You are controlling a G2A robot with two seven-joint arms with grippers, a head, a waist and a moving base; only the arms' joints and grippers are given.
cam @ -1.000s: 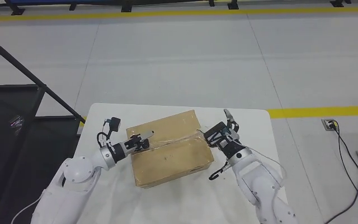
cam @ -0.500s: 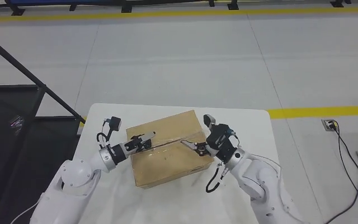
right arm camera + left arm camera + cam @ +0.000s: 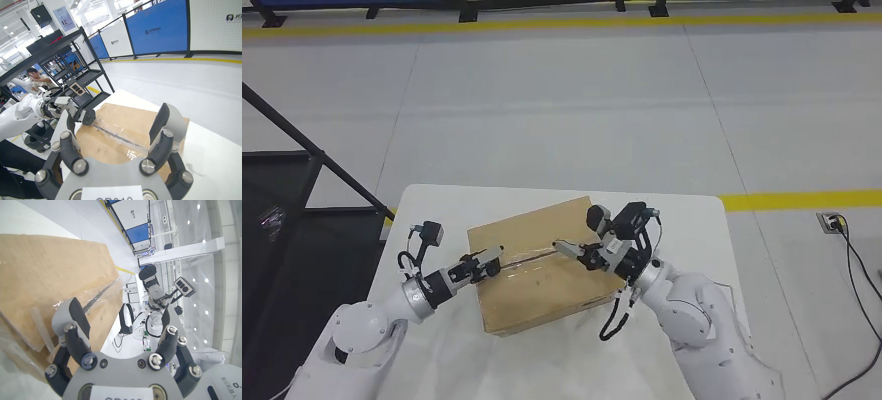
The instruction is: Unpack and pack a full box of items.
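Matt cardboard box [image 3: 542, 295], glossy clear tape [image 3: 115, 133], seemingly plastic

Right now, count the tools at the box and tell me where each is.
2. The left tool, open, sits at the left end of the taped seam on the box; the right tool, open, hovers over the seam near its middle. Neither is hidden.

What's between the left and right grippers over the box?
Only the top of the brown cardboard box, its clear-taped centre seam running from left gripper toward right gripper. Top view and right wrist view show it.
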